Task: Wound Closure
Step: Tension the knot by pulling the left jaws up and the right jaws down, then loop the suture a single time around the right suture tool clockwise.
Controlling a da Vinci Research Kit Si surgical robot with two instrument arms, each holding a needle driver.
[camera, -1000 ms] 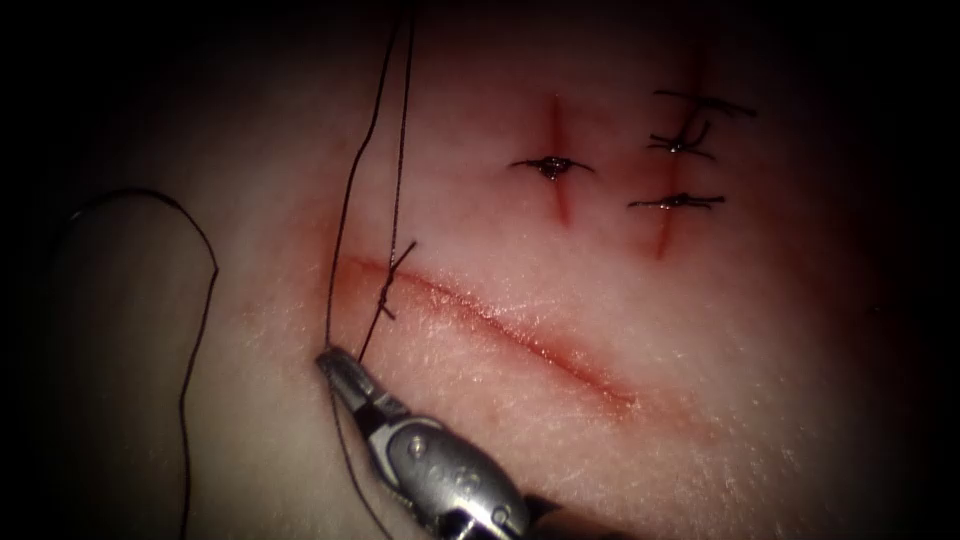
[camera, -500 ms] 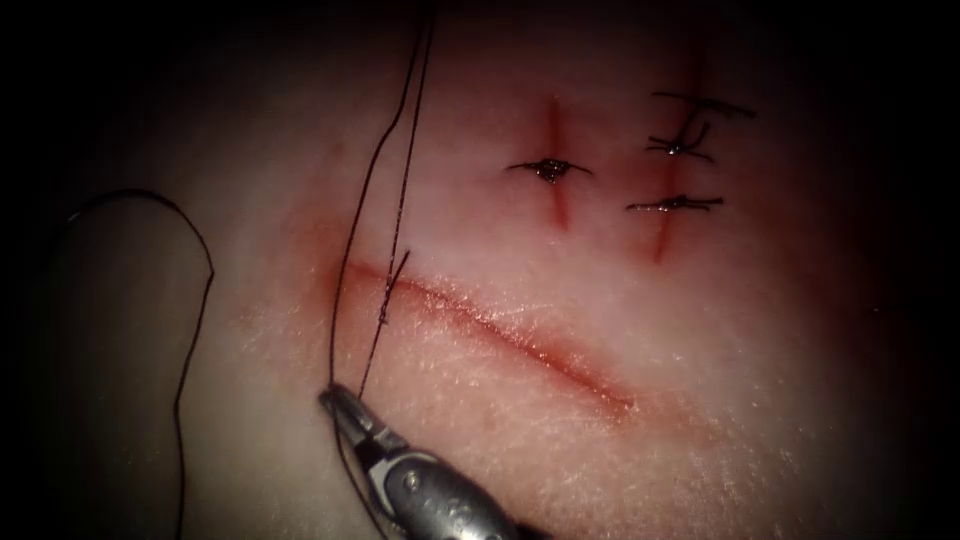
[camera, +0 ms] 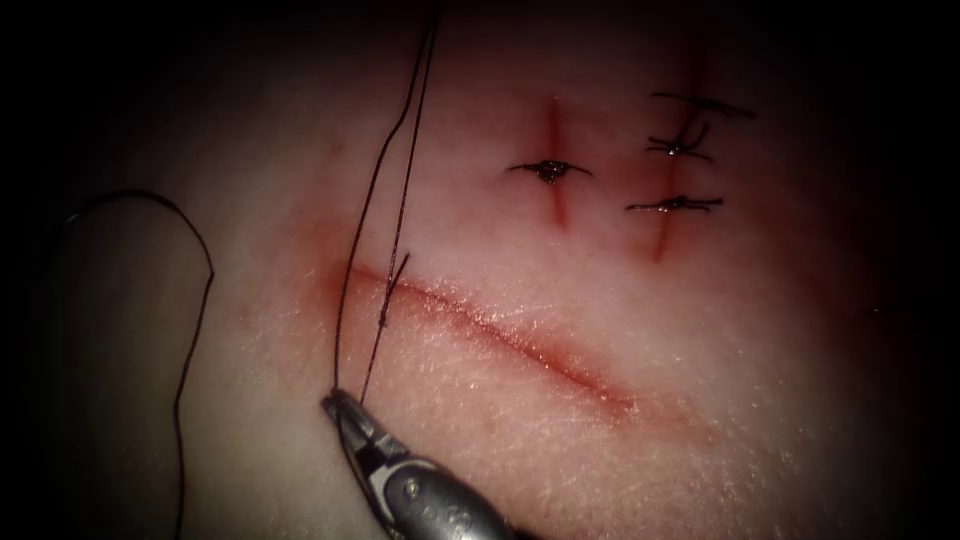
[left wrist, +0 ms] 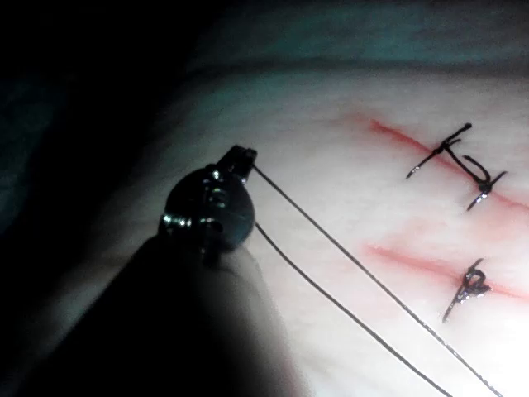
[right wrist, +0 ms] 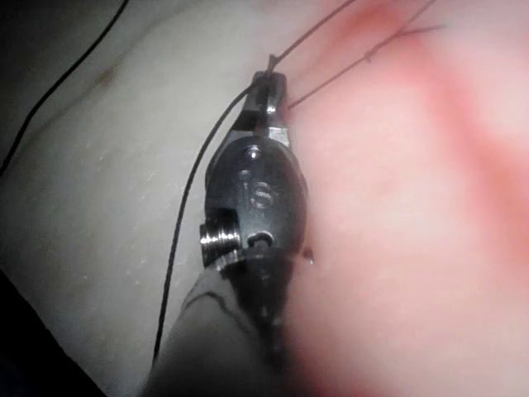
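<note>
Endoscope view: right tool (camera: 335, 403) comes in from below, jaws clamped together on the thread (camera: 375, 200), tip just below the left end of the cut (camera: 500, 335) in the tissue (camera: 700, 400). Two strands run taut from that tip up past the stitch (camera: 390, 290) at the cut's left end and out the top. Right wrist view confirms: right tool (right wrist: 269, 83) pinched on thread, nothing else in the jaws. Left wrist view: left tool (left wrist: 242, 155), jaws together, gripping thread at the tip, clear of the tissue.
</note>
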